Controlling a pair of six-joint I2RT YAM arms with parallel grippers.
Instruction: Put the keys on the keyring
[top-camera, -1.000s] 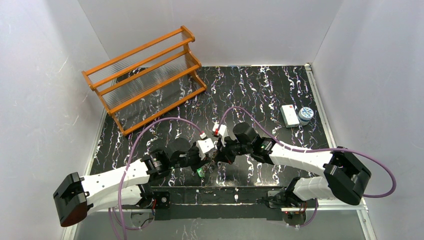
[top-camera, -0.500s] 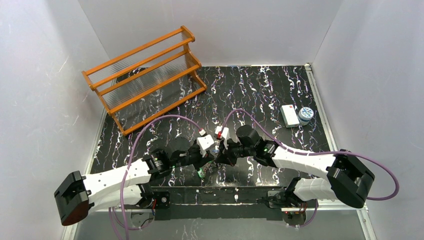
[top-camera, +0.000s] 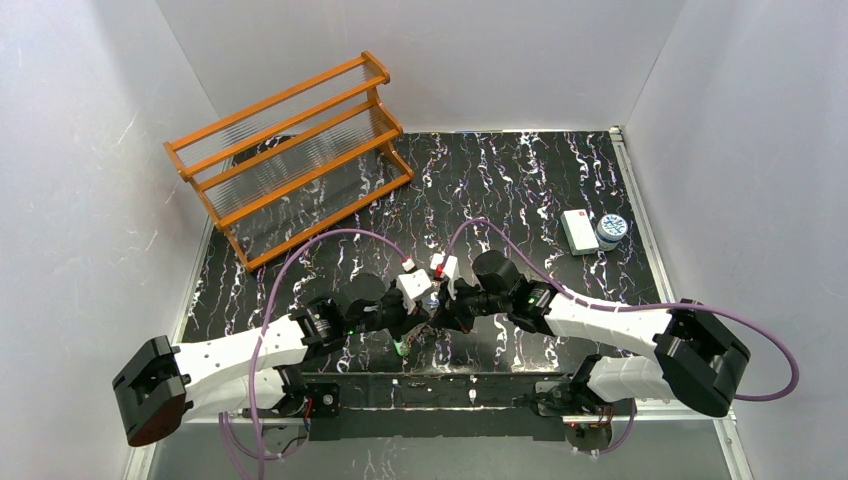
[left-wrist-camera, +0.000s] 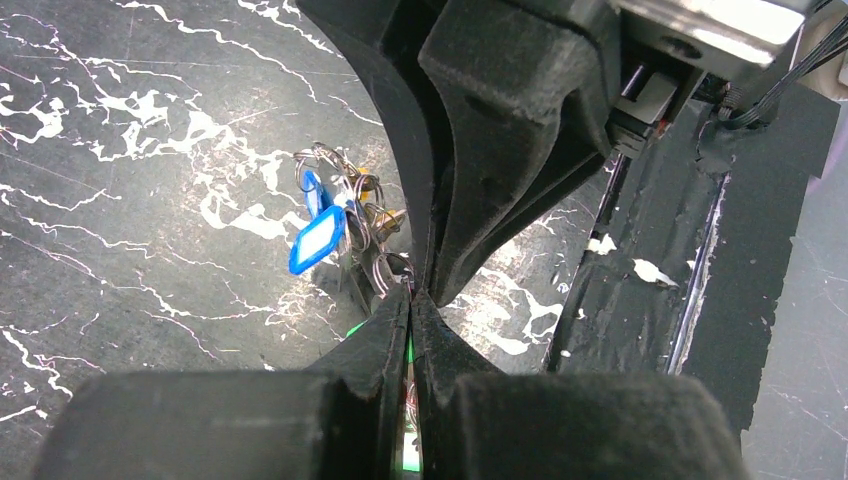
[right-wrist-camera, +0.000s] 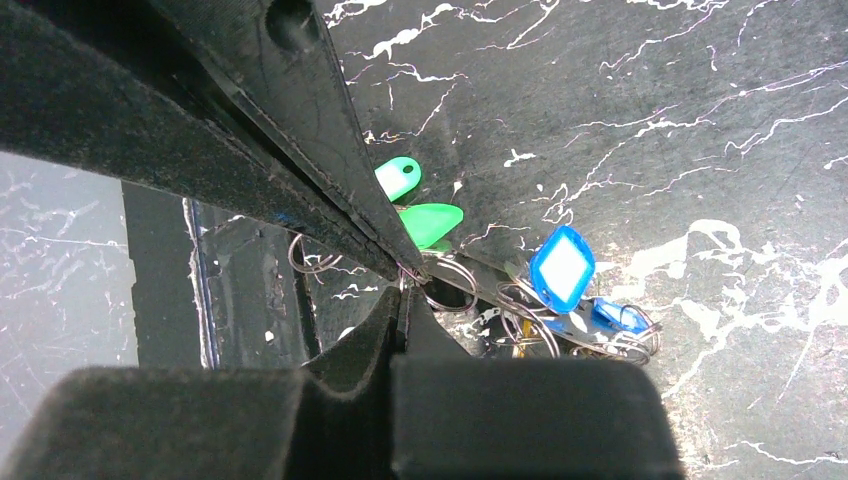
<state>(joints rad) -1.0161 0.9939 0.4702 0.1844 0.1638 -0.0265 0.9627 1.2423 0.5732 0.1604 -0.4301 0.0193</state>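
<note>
My two grippers meet tip to tip near the table's front edge. The left gripper (top-camera: 422, 322) is shut, with a green key tag (left-wrist-camera: 410, 352) and wire showing between its fingers (left-wrist-camera: 380, 340). The right gripper (top-camera: 438, 318) is shut on a thin wire loop of the keyring (right-wrist-camera: 452, 284) at its tips (right-wrist-camera: 400, 290). Below them lies a tangle of keys and rings with a blue tag (left-wrist-camera: 318, 240), also in the right wrist view (right-wrist-camera: 562, 268). Two green tags (right-wrist-camera: 430, 224) hang by the left gripper's fingers (right-wrist-camera: 300, 150). The loop's full shape is hidden.
An orange wooden rack (top-camera: 290, 150) stands at the back left. A white box (top-camera: 579, 230) and a small round tub (top-camera: 611, 230) sit at the right. The black mounting strip (top-camera: 440, 390) runs just in front of the grippers.
The left arm has shifted slightly right and forward. Both grippers stay shut and together over the key bunch.
</note>
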